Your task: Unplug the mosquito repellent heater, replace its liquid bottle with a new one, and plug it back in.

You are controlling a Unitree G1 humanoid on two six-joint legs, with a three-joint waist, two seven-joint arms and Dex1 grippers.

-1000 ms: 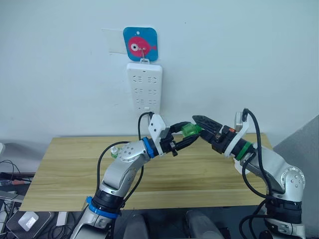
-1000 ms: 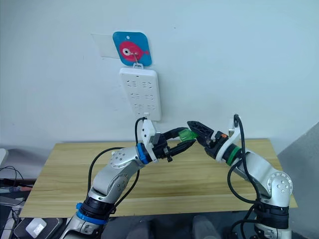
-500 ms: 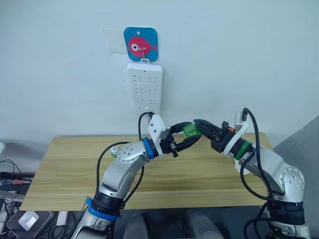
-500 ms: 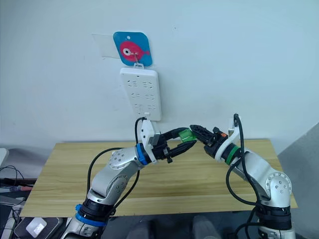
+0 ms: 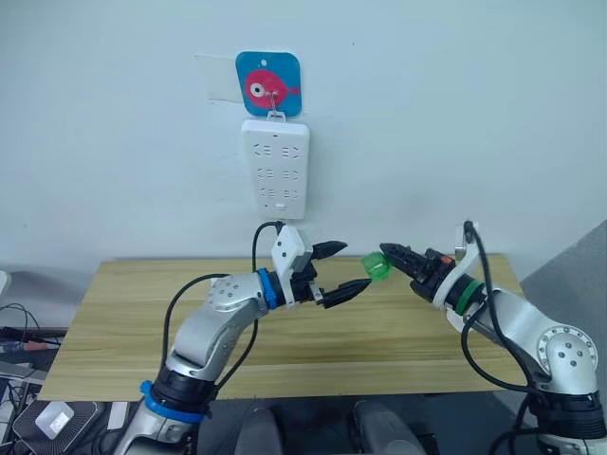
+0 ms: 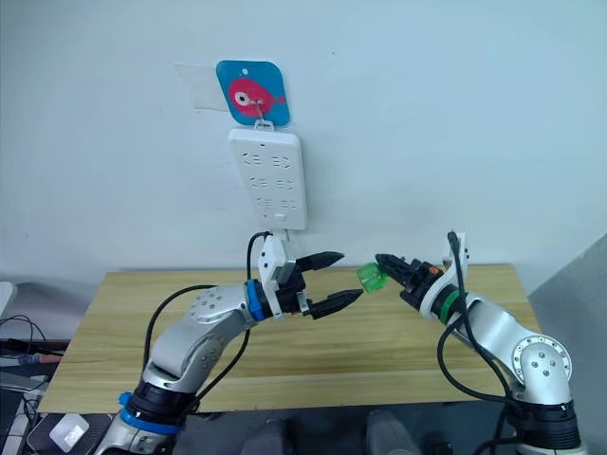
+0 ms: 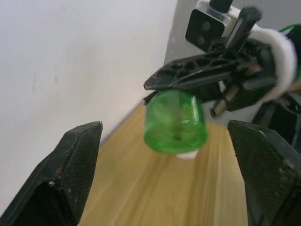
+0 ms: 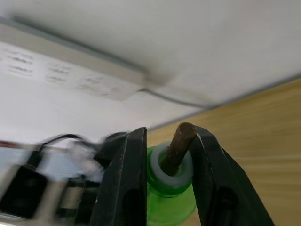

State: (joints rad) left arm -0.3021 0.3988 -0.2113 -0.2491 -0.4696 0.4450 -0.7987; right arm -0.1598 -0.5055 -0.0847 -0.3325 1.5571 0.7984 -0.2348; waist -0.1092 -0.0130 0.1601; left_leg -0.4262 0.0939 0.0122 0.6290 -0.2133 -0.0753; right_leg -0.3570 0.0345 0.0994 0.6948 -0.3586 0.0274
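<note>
A small green liquid bottle [image 5: 377, 266] hangs in the air above the wooden table [image 5: 123, 332], with my right gripper [image 5: 391, 257] shut on its neck. In the right wrist view the two fingers [image 8: 127, 179] clamp the white collar beside the brown wick [image 8: 178, 146]. My left gripper [image 5: 354, 265] stands open just to the left of the bottle, its fingers apart and clear of it. From the left wrist the bottle [image 7: 175, 123] shows under the right gripper's black fingers [image 7: 202, 77]. The mosquito repellent heater is out of view.
A tall white power strip [image 5: 275, 166] hangs on the wall from a blue plaque with a pink fish [image 5: 267, 83], directly behind and above the grippers. Its cable [image 5: 258, 237] drops behind my left arm. A grey surface [image 5: 579, 275] borders the table's right side.
The green bottle passed from the left gripper to the right. The right gripper shut on it, the left opened and drew back to the left, and the right arm shifted slightly right.
</note>
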